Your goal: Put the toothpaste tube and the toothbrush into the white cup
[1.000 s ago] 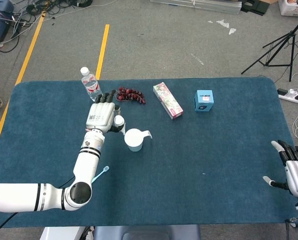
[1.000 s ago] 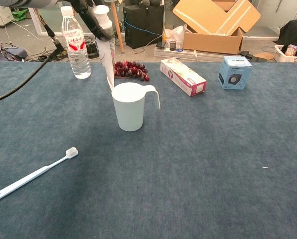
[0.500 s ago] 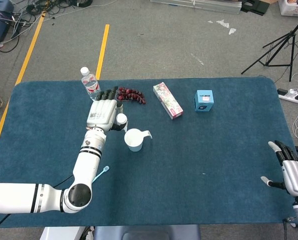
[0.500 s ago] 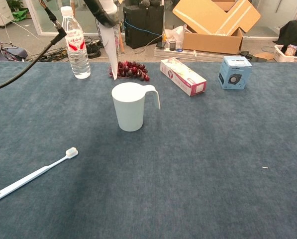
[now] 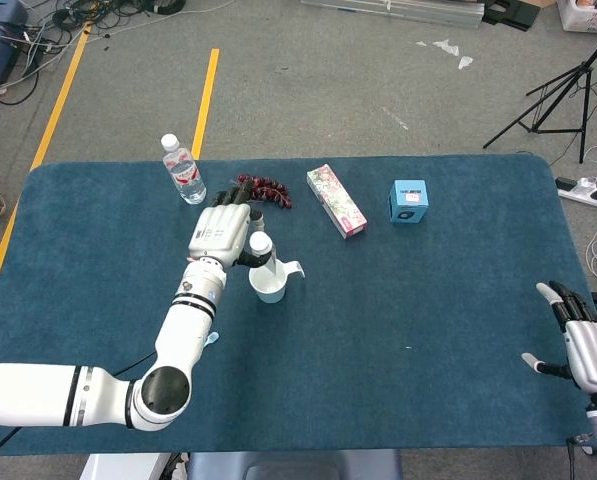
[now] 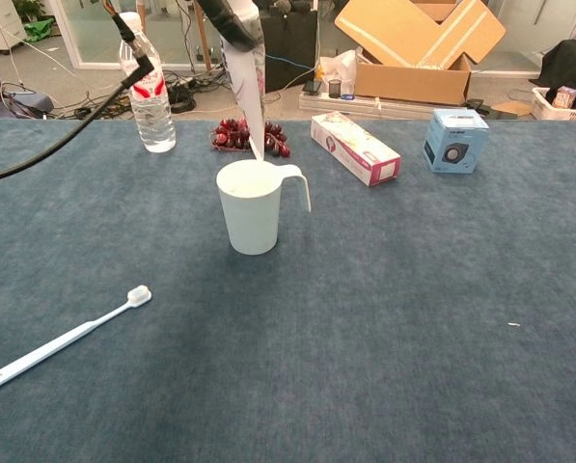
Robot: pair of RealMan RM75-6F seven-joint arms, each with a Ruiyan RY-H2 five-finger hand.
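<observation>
My left hand (image 5: 224,233) holds the white toothpaste tube (image 6: 248,95) upright, cap end up, directly above the white cup (image 6: 253,206). The tube's flat lower end hangs just over the cup's rim at its back edge. In the head view the tube's cap (image 5: 261,243) shows beside the hand, over the cup (image 5: 270,284). The light-blue toothbrush (image 6: 62,339) lies flat on the cloth at the near left, bristle head toward the cup. My right hand (image 5: 589,345) hovers at the table's far right edge, fingers spread, holding nothing.
A water bottle (image 6: 145,85), a bunch of dark red grapes (image 6: 245,136), a pink-and-white box (image 6: 356,147) and a small blue box (image 6: 455,140) line the back of the blue cloth-covered table (image 6: 423,318).
My left hand carried the toothpaste tube rightward, from left of the cup to over its mouth. The toothbrush and the cup stayed put; the right hand barely shifted.
</observation>
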